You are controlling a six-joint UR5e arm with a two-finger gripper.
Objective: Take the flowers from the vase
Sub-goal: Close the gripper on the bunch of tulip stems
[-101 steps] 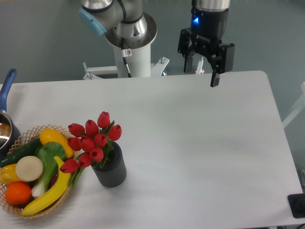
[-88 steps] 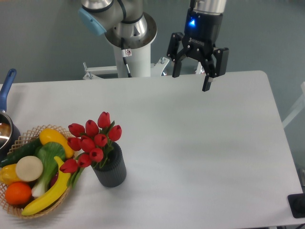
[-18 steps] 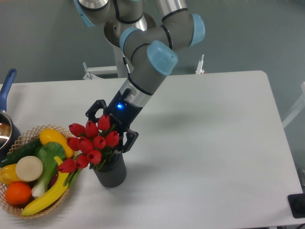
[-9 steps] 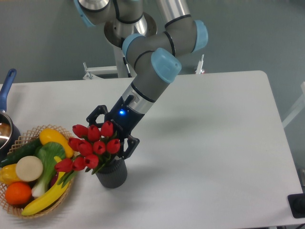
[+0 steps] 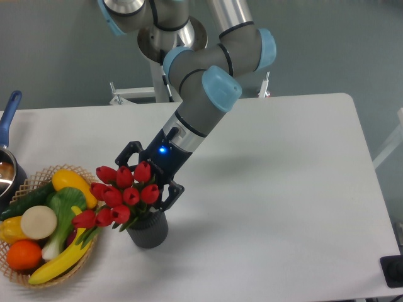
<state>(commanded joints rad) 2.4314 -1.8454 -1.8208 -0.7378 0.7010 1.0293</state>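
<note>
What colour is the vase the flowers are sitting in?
Dark grey, with fine ribbed sides; the vase shows best in the fixed camera view, below the red flowers.

One fixed camera, up high at the bench's (image 5: 283,189) front edge, looking down and across toward the arm's base (image 5: 173,75) at twelve o'clock. It's a mid-range view: nearly the whole benchtop fits in frame.

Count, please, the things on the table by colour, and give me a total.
Red: 1, the flowers
Dark grey: 1, the vase
Tan: 1, the wicker basket
Yellow: 3
Green: 2
Orange: 1
White: 1
Blue-handled pot: 1
Purple: 1
Total: 12
</note>
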